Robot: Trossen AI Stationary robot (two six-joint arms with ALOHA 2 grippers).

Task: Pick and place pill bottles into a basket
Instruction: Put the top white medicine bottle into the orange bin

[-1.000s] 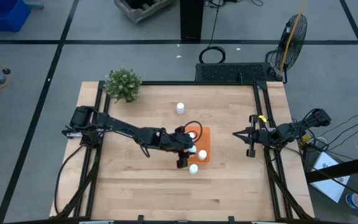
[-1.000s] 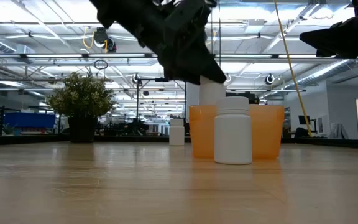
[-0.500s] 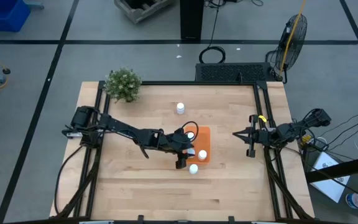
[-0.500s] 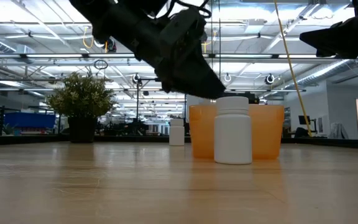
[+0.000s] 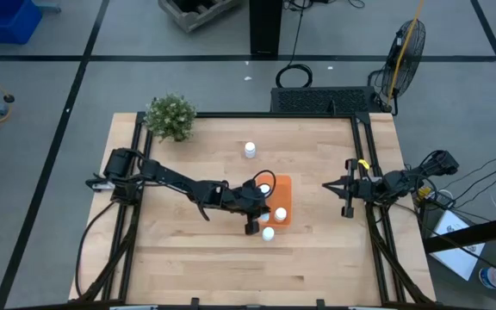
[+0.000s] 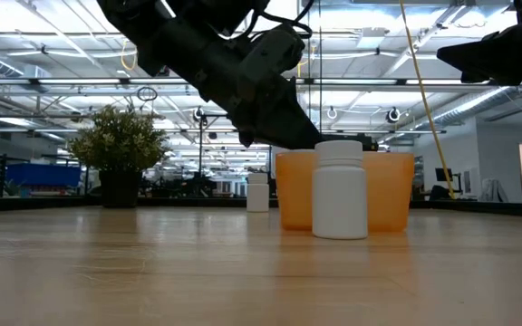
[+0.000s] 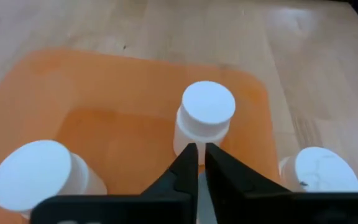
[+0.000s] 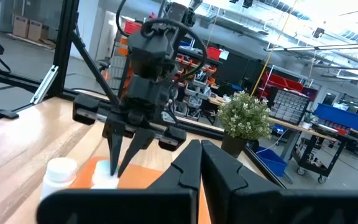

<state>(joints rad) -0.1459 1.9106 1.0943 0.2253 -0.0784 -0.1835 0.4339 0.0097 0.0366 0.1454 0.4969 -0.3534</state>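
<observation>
The orange basket (image 5: 284, 185) sits mid-table. In the left wrist view three white pill bottles stand in it, one (image 7: 207, 109) just beyond my fingertips, one right under them and one (image 7: 36, 171) closer to the camera. A fourth bottle (image 5: 268, 233) stands on the table against the basket's near side. A fifth (image 5: 250, 149) stands on the table farther back. My left gripper (image 7: 201, 149) is shut and low over the basket, tips pointing at the side of the bottle ahead. My right gripper (image 5: 325, 185) is shut and empty at the table's right edge. My left gripper's shut fingertips (image 7: 188, 158) slant down from the table's left, right at the side of the bottle standing in the basket (image 7: 191, 134). I cannot tell whether they touch it. The bottle stands upright on the basket floor.
A green potted plant (image 5: 170, 116) stands at the table's far left corner. The bottle near the basket (image 6: 339, 190) stands in front of the basket wall (image 6: 388, 190) in the low view. Bare wood lies along the near edge and to the left.
My left gripper has gone down toward the basket; in the low view its tip now reaches the level of the basket's rim.
</observation>
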